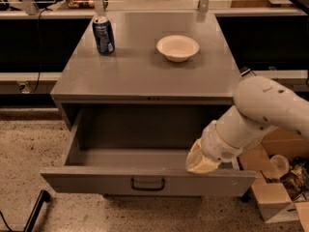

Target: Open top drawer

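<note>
Speckled beige stone floor is running along L side & front. Grey metal worktop is sitting centre, w/ dark recesses lying L & R of it. Brown cardboard boxes are crowding bottom R; thin black strut is slanting bottom L.
</note>
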`<state>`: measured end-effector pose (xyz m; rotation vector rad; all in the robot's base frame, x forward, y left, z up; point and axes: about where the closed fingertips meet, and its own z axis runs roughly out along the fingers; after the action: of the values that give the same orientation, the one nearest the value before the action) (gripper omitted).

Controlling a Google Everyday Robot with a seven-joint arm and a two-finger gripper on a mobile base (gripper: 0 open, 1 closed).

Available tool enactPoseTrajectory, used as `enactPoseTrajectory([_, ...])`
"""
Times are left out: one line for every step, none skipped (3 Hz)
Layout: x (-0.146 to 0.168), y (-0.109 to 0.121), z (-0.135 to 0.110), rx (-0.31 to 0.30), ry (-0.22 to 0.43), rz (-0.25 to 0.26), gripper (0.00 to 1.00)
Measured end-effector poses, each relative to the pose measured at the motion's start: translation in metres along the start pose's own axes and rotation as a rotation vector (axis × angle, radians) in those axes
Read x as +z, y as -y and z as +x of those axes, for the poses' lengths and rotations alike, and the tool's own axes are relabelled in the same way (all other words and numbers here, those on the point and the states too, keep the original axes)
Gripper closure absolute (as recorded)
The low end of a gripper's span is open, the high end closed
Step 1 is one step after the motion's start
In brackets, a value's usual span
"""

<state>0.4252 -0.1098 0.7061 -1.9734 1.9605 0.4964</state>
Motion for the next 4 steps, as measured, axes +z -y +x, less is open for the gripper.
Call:
enactPoseTrajectory([-0.014,-0.033,-0.015,-0.037,0.035,-0.029,1.0])
enactPoseTrajectory([-0.035,-0.039,-0.025,-0.047,0.105,0.03,1.0])
enactPoseTrajectory([-0.064,-0.03,-0.03,-0.037,0.248,0.148,1.0])
enactPoseTrajectory([-0.075,-0.032,-0.034,-0.025,0.301,0.177,0.87])
